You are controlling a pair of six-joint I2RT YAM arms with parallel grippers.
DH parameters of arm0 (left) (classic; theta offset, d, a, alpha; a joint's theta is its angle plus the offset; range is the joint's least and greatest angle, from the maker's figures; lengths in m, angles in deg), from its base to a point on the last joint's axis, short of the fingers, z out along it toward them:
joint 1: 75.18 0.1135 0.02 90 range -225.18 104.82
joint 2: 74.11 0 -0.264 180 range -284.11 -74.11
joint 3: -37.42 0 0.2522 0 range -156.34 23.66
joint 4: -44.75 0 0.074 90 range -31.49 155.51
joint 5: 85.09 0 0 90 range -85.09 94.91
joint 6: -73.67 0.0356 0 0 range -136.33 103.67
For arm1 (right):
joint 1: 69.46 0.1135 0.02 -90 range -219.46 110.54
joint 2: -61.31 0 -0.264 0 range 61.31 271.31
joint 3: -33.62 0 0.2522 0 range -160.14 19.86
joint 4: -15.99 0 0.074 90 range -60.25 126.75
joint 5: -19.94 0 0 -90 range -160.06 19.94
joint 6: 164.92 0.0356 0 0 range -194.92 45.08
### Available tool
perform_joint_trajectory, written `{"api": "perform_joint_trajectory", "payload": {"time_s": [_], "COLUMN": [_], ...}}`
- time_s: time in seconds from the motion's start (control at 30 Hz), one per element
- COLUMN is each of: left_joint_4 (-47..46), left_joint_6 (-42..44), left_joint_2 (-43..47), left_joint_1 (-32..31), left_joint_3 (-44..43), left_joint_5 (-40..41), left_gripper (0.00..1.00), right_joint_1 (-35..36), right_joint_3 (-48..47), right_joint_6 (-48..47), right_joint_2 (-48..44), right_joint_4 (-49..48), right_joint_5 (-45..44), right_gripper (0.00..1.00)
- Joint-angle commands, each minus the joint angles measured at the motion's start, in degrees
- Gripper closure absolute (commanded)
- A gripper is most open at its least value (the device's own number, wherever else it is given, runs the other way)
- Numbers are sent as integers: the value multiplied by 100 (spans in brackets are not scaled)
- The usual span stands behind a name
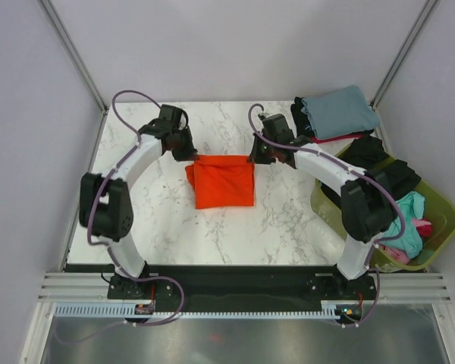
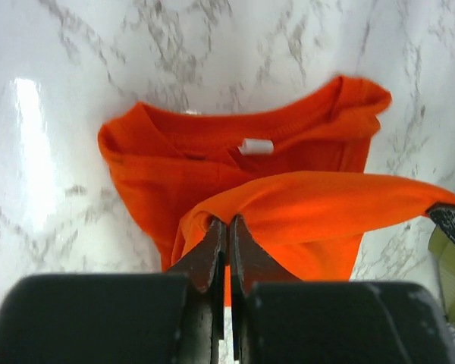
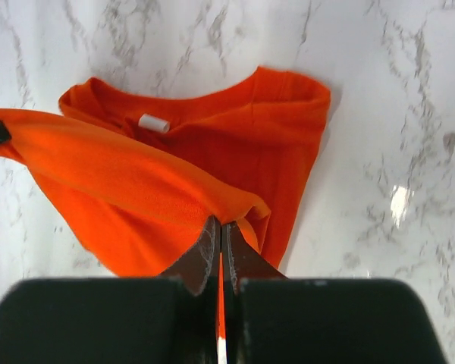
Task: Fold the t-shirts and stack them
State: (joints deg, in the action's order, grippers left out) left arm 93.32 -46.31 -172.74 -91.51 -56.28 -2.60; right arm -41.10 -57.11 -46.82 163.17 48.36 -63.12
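The bright orange t-shirt (image 1: 224,182) lies partly folded in the middle of the marble table. My left gripper (image 1: 186,152) is shut on its far left edge, and my right gripper (image 1: 256,155) is shut on its far right edge. Both hold that edge lifted and stretched between them. In the left wrist view the gripper (image 2: 227,221) pinches the orange cloth (image 2: 318,201), with the collar and white label (image 2: 256,146) beyond. In the right wrist view the gripper (image 3: 219,224) pinches the same fold (image 3: 121,163). A stack of folded shirts, grey-blue one (image 1: 341,112) on top, sits at the far right corner.
An olive-green basket (image 1: 440,227) stands on the table at its right edge, holding black (image 1: 383,171), teal (image 1: 406,220) and pink shirts. White walls and a metal frame surround the table.
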Motion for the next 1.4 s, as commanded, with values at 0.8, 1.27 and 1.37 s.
{"api": "perform_joint_trajectory", "payload": {"time_s": [0.8,1.27,1.37], "left_joint_4": [1302,1177,1134], "left_joint_6": [1205,1504,1486], "left_joint_2": [-1151,-825,-737], "left_joint_1": [377,87,105], "left_joint_3": [-2334,-1981,-1938], "left_joint_5": [-506,-409,-489], "left_gripper": [8,7,7], "right_joint_1": [-858,-718,-674], "right_joint_3": [867,639,806], "right_joint_6": [380,925,1092], "right_joint_2": [703,2407,2618], "right_joint_4": [-2017,-3108,-3468], "right_joint_5": [1196,1292,1415], "right_gripper": [2,32,44]}}
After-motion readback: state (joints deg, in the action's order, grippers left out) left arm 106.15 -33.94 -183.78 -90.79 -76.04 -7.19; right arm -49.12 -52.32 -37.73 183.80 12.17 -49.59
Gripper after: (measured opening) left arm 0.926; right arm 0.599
